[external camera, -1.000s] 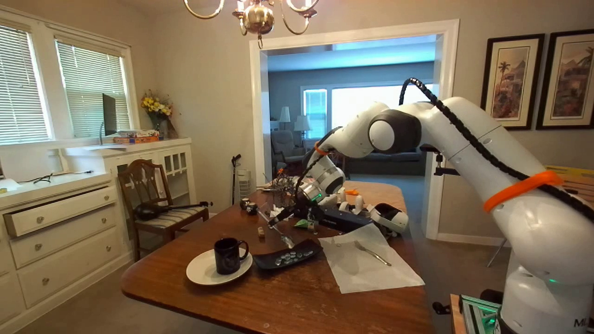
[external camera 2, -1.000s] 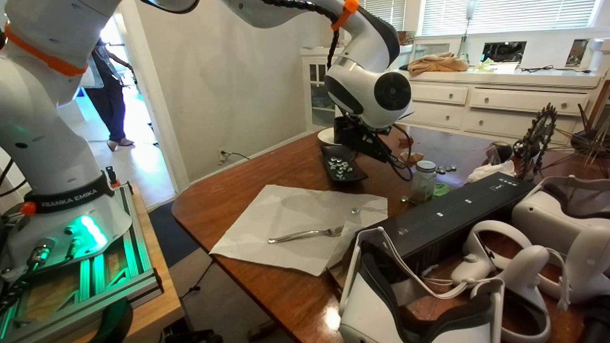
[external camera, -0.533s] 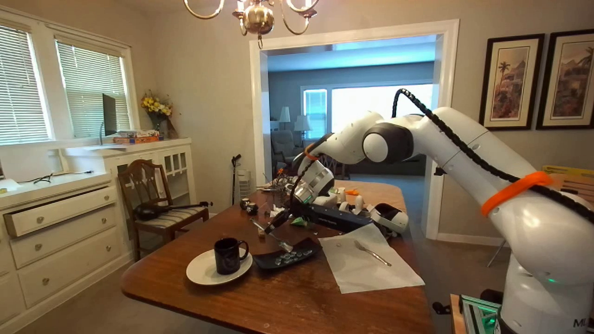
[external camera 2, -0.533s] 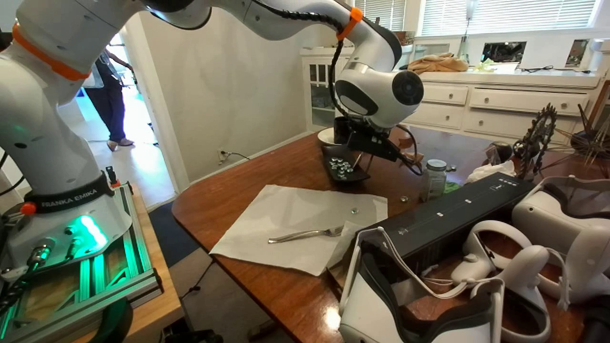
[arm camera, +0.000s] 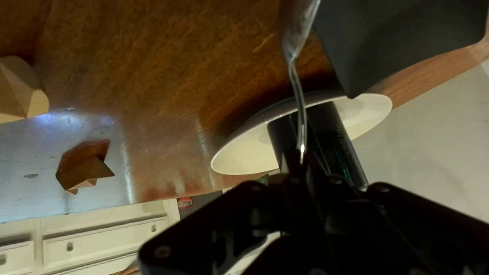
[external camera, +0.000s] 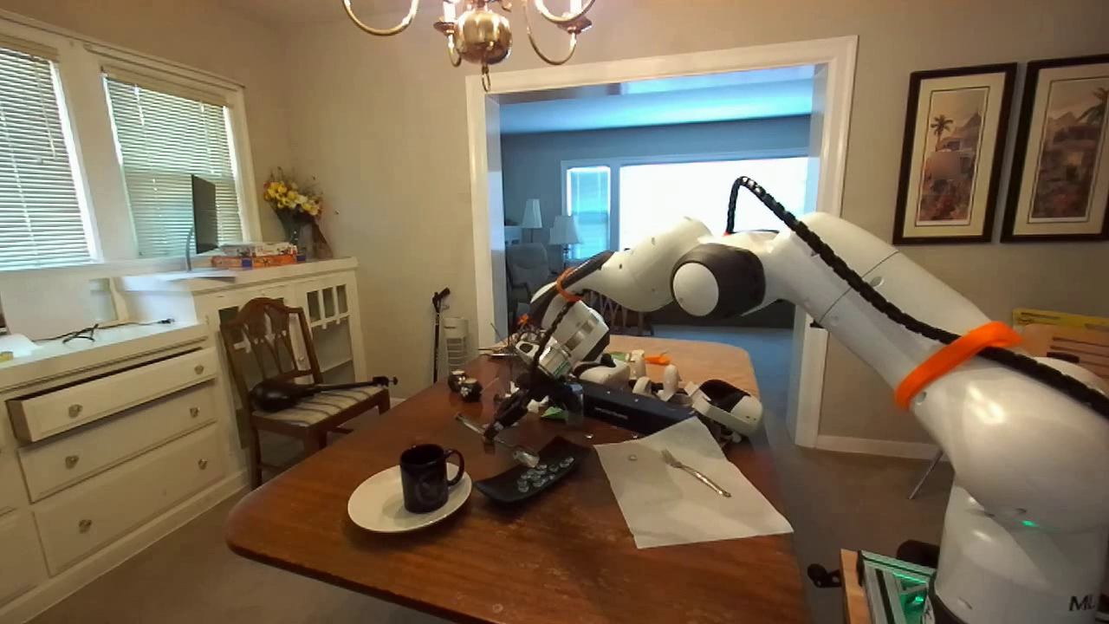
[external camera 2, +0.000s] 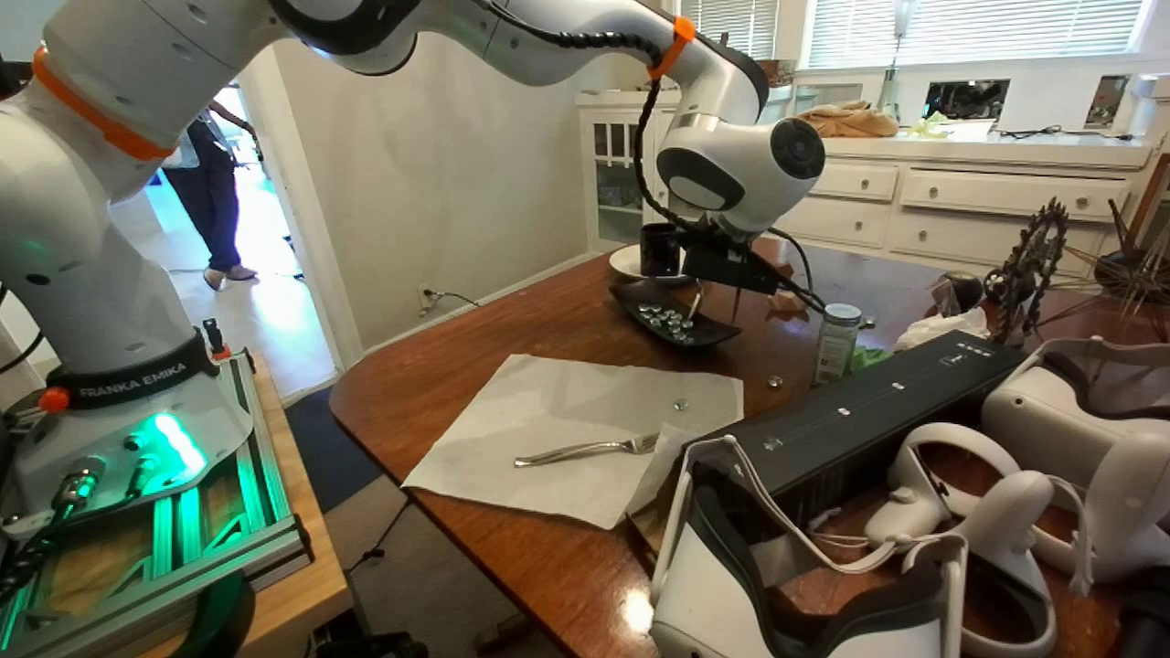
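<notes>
- Pinching a metal spoon [arm camera: 293, 53] partway along its handle, the gripper [arm camera: 301, 160] has its fingers squeezed down narrow on it.
- Spoon sits near the middle of the frame in an exterior view, slanting down to the right: handle end pokes out upper left past the fingers, bowl at the lower right over a curved black tray [arm camera: 405, 34]. Can't tell if the bowl actually touches the glass gems [external camera 2: 670, 319] in there.
- Handling guess: light, stiff, basically unbreakable, but smooth metal is slippery, and that skinny handle could swivel in the pinch if the bowl bumps something.
- Best place to grab imo: mid-handle, across the flat faces, fairly tight. Closer to the bowl should mean less wobble, but also less clearance.
- Gems look hard and slick, so probably quick to skitter when nudged.
- Black mug [external camera: 424, 481] stands on a white plate [external camera: 372, 511], lower left of center in an exterior view, just left of the tray.
- Lidded glass jar [external camera 2: 835, 345] is right of center in an exterior view; a fork [external camera 2: 576, 452] lies on white paper [external camera 2: 512, 416], lower middle.
</notes>
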Robot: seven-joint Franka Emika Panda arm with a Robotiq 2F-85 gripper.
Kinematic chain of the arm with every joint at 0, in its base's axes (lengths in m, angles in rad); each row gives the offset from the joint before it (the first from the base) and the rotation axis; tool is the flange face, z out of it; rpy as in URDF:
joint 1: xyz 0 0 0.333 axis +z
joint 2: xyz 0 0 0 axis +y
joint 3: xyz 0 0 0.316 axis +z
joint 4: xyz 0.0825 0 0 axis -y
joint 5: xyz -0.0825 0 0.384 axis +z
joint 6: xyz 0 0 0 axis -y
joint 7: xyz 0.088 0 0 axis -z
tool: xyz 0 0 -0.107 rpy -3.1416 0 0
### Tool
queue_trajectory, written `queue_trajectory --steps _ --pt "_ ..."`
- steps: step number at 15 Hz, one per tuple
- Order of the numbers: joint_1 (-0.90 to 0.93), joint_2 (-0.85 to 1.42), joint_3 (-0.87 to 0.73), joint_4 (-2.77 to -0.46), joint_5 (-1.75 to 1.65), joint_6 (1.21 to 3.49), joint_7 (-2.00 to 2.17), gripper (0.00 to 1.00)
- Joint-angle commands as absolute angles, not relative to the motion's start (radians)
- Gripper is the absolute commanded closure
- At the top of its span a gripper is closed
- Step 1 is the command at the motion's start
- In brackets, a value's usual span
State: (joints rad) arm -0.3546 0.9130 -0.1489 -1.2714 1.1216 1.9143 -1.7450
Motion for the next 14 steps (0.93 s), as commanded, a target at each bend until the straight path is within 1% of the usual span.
queue_trajectory --steps 1,6,9,10,14 --pt "-0.378 0.976 -0.121 -1.178 1.044 1.893 -1.655 0.99" --pt "-0.395 0.993 -0.086 -1.139 1.032 1.920 -1.655 0.99" --pt "-0.388 0.980 -0.092 -1.149 0.997 1.926 -1.635 0.99" --pt "-0.360 0.963 -0.130 -1.169 1.003 1.925 -1.637 0.99" --pt "-0.323 0.936 -0.172 -1.206 0.971 1.964 -1.592 0.99"
